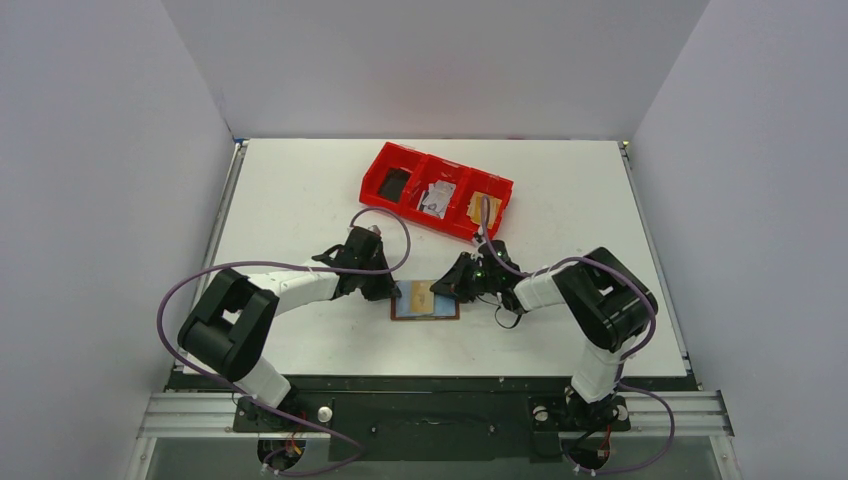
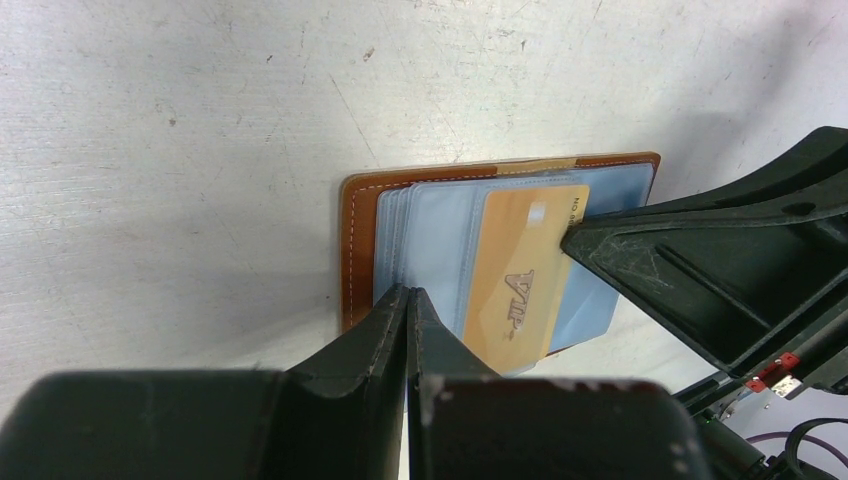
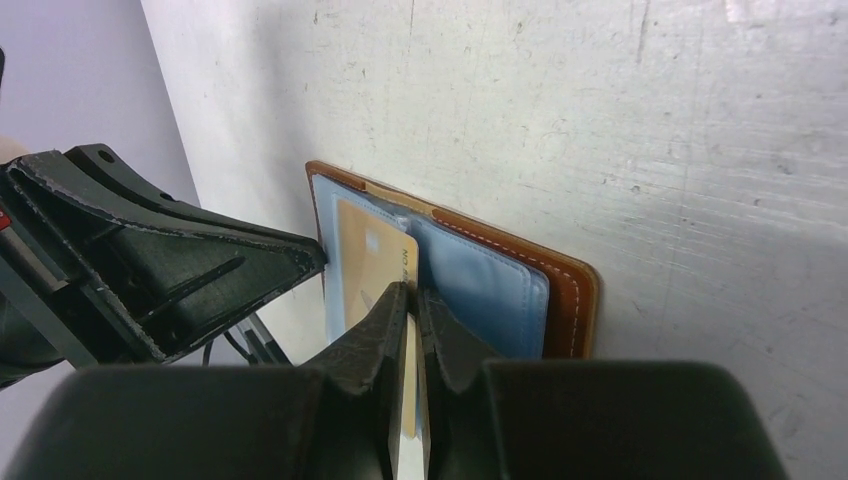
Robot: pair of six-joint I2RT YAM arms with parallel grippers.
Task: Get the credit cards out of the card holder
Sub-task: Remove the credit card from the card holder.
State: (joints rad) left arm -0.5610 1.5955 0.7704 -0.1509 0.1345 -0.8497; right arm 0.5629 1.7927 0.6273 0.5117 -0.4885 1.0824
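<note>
Open brown card holder [image 1: 448,307] mid-frame overhead, left gripper [image 2: 410,297] closed, tips pressing its blue sleeves, right gripper [image 3: 412,292] pinching the tan-gold card [image 2: 520,280], red tray [image 1: 420,217] above.

Here we are: a robot lab test cell.
Blank white panels [image 1: 100,150] box in a scuffed table [image 1: 300,190], two robot arms [image 1: 250,320] bolted by a metal rail [image 1: 200,415].

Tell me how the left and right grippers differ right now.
The left gripper is shut on nothing, its tips seemingly resting on the open wallet; the right gripper is shut on the gold card at its edge. In the top view, the left gripper reaches in from the wallet's left and the right gripper from its right. Both sit low at the wallet with jaws closed.
</note>
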